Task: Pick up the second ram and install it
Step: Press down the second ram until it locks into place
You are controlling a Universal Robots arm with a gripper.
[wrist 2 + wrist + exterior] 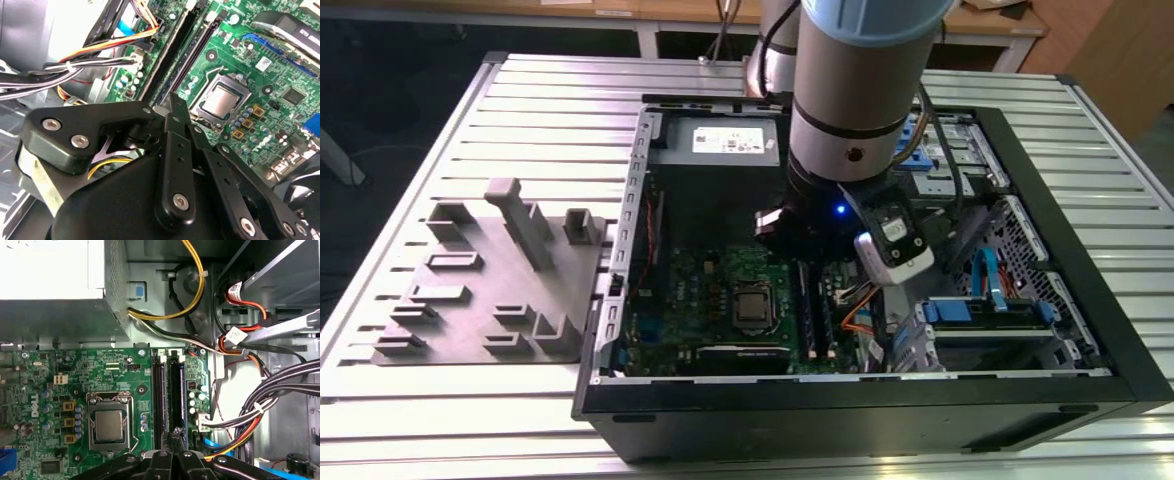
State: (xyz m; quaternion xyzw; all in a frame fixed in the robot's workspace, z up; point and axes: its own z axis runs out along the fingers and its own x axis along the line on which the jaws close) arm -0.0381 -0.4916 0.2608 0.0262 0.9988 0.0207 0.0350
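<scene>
- Second ram (175,395): the dark strip standing in line with the motherboard (125,385) slot nearest the board's cable-side edge. The neighbouring slot (159,395) lies between it and the processor socket (108,425).
- The gripper (176,432) is closed to a sliver and appears to pinch the strip's near end.
- Risk: if the stick sits a little off the slot or tilted along it, pressing would jam one end, and the end latches would not catch.
- Risk: the cable bundle (260,405) lies just beside that edge, so the claw's linkage could snag it.
- Risk: a grip on only one end may let the stick pivot.
- Hidden: the claw's own body covers the strip's near half in both wrist views.
- In the exterior view the arm (861,90) covers the slots' far end inside the case (881,405).
- I cannot tell whether the stick is seated or whether the neighbouring slot is filled.
</scene>
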